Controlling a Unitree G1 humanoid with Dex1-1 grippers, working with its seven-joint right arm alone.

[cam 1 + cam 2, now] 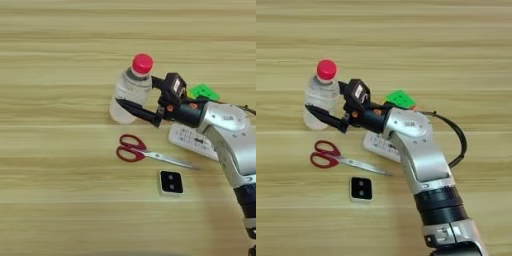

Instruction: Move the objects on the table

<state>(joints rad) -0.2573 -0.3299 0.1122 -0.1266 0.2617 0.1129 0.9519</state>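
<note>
Held furthest left at the table (50, 75) is the clear plastic bottle with red cap (131, 90), upright, its cap uppermost. The right gripper (328, 107) is at this bottle: one long black finger (140, 112) runs across the near side of the bottle's lower body, and a second black finger reaches in at the shoulder on the bottle's right. The jaws are spread with the bottle's body between them; they hold it; whether the bottle's base touches the wood or is lifted off it cannot be told from either view.

Below the bottle, nearer the robot, lie the red-handled scissors (135, 149), flat on the table, handles to the left, closed blades pointing right. They are apart from the bottle.

Just below the blade tip sits the small white square device with black face (171, 182), flat, face up, near the scissors but not touching them.

Right of the scissors lies the white remote control (187, 139), partly covered by the silver forearm (416, 150), which crosses above it.

Behind the gripper's wrist, the green-yellow-red puzzle cube (401, 98) shows mainly its green face; its lower part is hidden by the arm.
</note>
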